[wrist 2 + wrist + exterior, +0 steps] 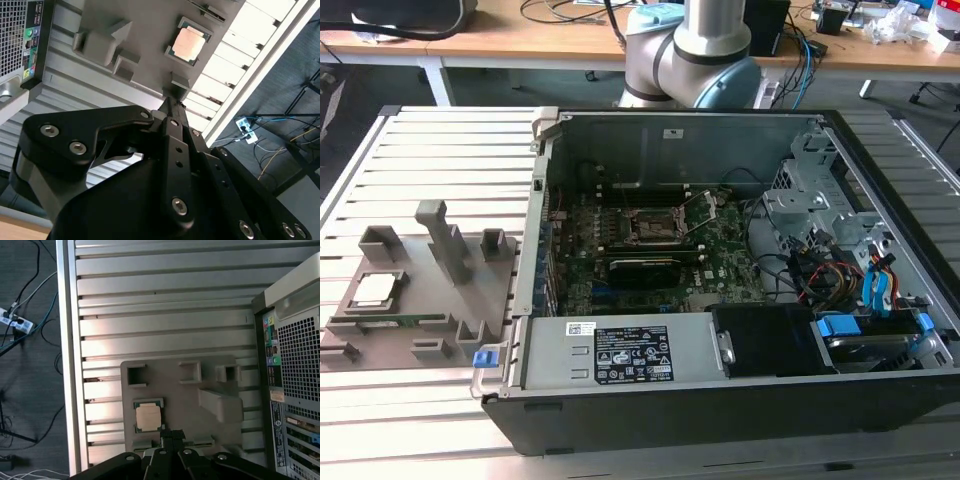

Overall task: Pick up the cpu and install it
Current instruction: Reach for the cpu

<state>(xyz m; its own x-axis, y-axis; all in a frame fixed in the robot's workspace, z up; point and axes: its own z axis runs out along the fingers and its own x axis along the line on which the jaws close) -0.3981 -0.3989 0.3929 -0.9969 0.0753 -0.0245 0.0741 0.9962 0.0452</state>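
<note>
Cpu (pixel 148 417): flat silvery-beige metal square

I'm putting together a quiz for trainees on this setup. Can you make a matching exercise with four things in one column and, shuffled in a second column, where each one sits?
Things
1. cpu
2. socket
3. fixture plate
4. computer case

Places
A. on the green board inside the computer case
B. on the slatted table, open side up, towards the exterior view's right
C. resting on the fixture plate
D. on the slatted table, at the exterior view's left of the computer case

Pairs: 1-C, 2-A, 3-D, 4-B
</note>
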